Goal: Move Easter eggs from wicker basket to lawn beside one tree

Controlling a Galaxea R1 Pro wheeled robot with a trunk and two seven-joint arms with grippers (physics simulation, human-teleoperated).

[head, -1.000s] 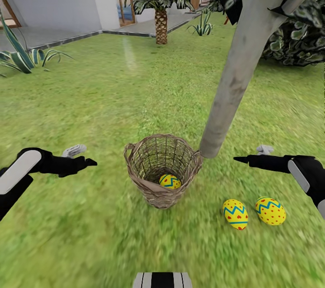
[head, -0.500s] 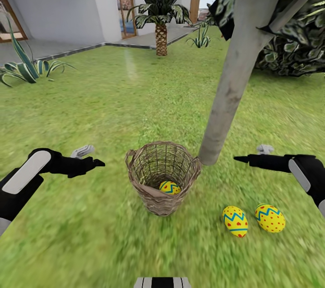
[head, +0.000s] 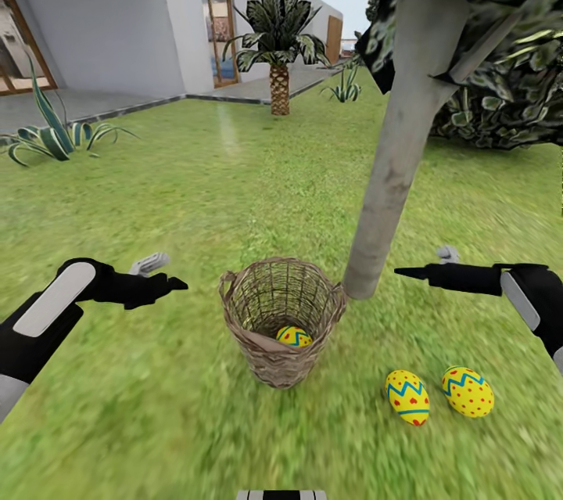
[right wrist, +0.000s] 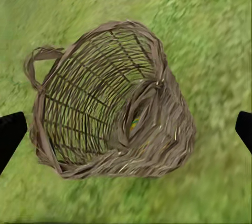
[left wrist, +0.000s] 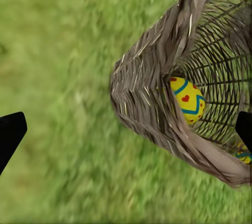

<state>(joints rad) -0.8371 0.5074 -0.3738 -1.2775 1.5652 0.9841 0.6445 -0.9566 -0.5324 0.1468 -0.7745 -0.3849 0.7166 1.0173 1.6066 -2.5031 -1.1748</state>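
Both pincers hang empty and spread apart, left pincer [head: 160, 271] and right pincer [head: 426, 265], one on each side of the wicker basket [head: 281, 320], so either could dip in for the last pickup. That basket sits upright on the lawn [head: 195, 195], its rim right against the foot of the tree [head: 395, 163]. One egg [head: 294, 336] lies down at the bottom; the left wrist view catches it nicely through the open top. Two other eggs [head: 407, 397] [head: 467, 391] lie on the grass just beside each other, near the trunk, so I'd say two thirds done. Guessing the spot by this trunk was picked because it's so close to the basket.
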